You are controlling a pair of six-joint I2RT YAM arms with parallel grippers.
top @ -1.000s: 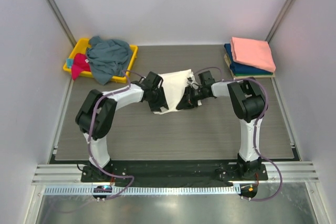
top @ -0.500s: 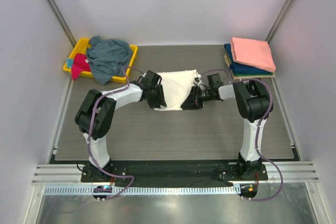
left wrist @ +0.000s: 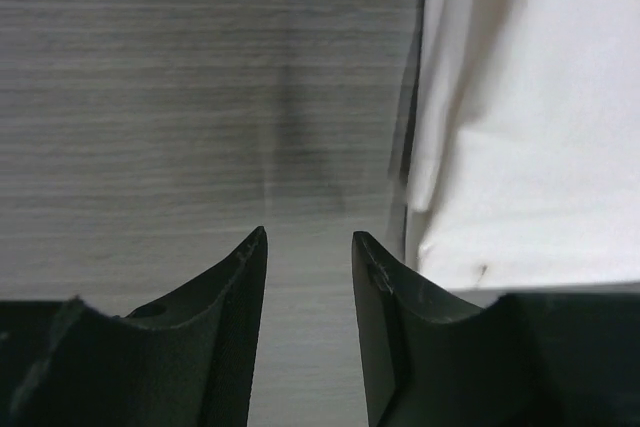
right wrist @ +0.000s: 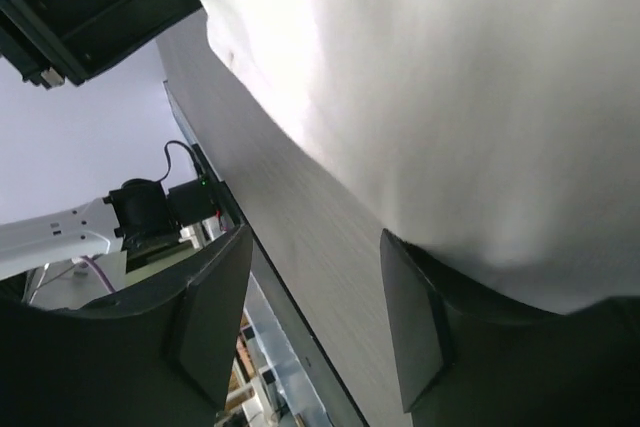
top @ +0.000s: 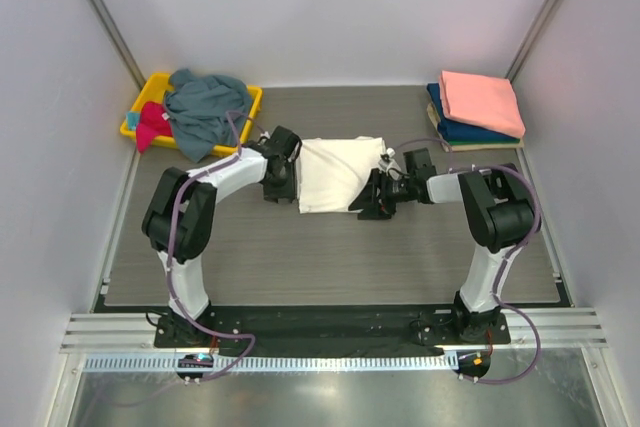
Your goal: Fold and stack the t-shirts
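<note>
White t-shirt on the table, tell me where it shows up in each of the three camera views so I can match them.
Top external: the white t-shirt lies near the middle of the picture.
Left wrist: it fills the right side of the picture.
Right wrist: it covers the top and right of the picture.
Shared landmark: the grey wood-grain table, bare right beside the shirt's edge in all three views.

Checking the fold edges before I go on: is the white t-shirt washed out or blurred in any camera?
Right wrist: cream-white t-shirt blown out and soft, folds barely readable. Left wrist: evenly lit, shirt edge blurred, faint shadow on the table. Top external: sharp, no glare.
</note>
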